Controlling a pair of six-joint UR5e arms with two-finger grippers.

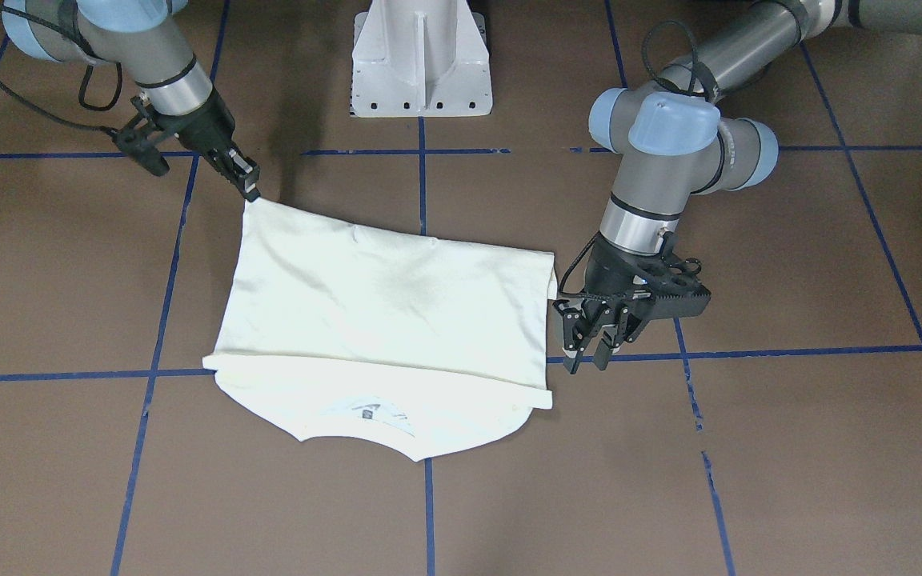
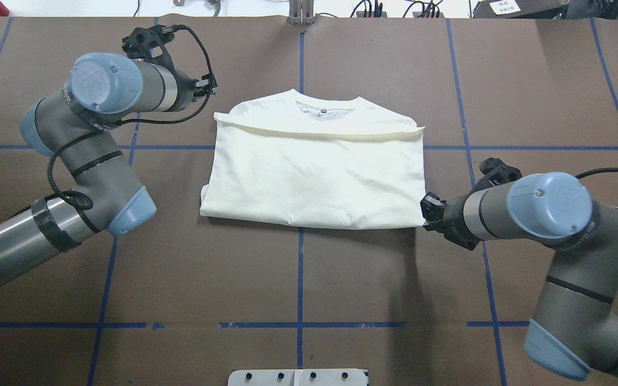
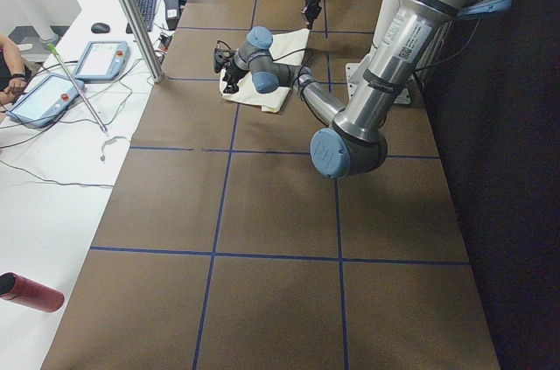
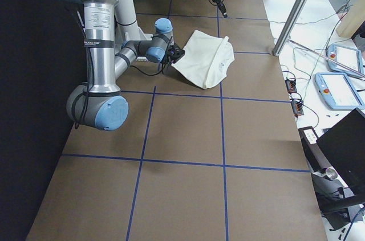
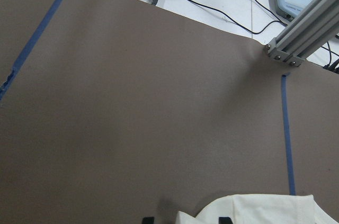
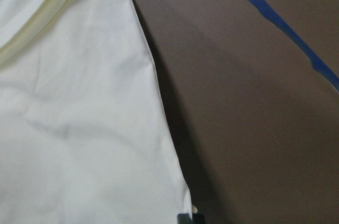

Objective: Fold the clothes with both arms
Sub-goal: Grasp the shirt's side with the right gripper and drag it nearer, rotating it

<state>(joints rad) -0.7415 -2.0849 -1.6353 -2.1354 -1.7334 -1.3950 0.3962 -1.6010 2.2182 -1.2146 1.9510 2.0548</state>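
Shirt (image 2: 314, 177) is laid half-folded at the middle of the worktop (image 2: 298, 279), with the hem doubled up short of the collar. One corner on the robot's side is pinched in the closed jaws of the right arm (image 1: 149, 56). The jaws of the left arm (image 1: 669, 152) are held apart and empty, just beside the opposite edge. That second corner should be gripped first, then both raised evenly, so the fold is kept square.

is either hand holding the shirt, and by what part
The right hand pinches the shirt by a corner on the robot's side; the left hand is open, holding nothing.
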